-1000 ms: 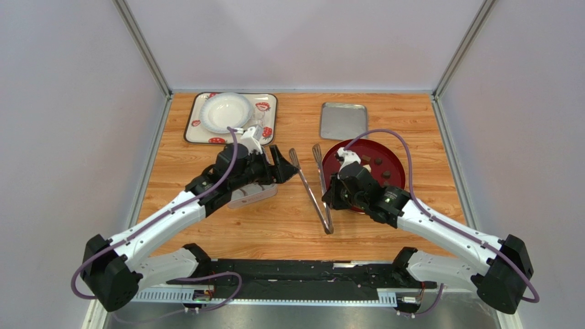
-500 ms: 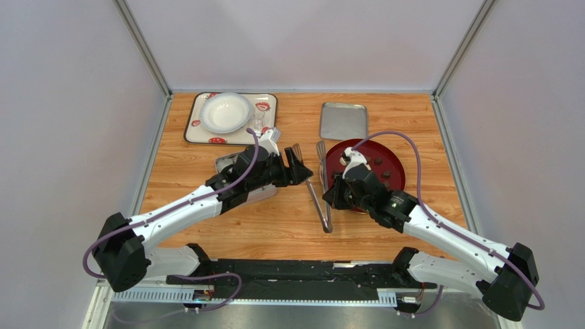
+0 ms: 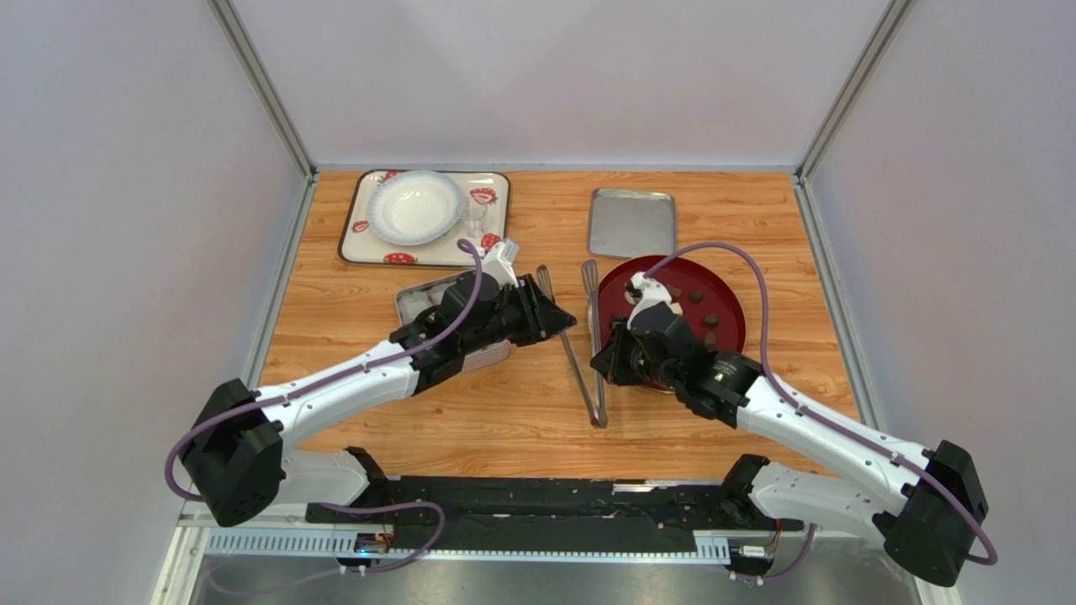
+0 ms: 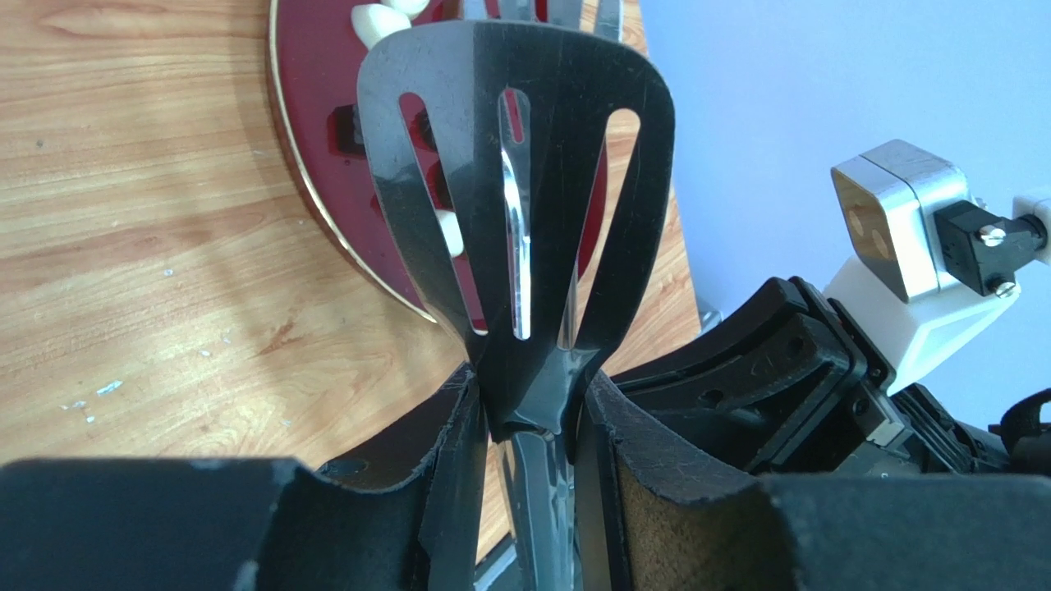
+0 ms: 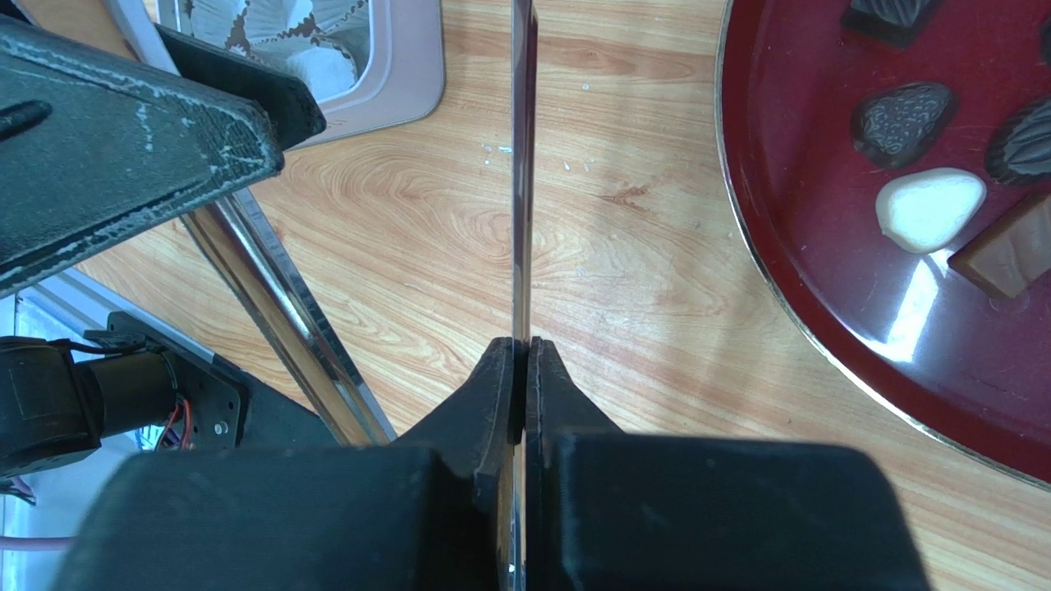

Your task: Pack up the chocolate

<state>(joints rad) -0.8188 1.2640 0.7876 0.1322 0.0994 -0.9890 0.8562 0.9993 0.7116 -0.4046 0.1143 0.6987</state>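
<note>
left arm (image 3: 366, 372) shifted right; two jaws pinching one tongs (image 3: 596, 410).

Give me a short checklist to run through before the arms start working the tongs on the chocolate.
1. Is the right gripper shut on one arm of the tongs: ok.
2. Do the left gripper fingers touch both sides of the other arm's neck: ok.
3. Is the left grip firm enough to lift: cannot tell.
4. Is chocolate waiting on the red plate: ok.
5. Is the tin uncovered: ok.
</note>
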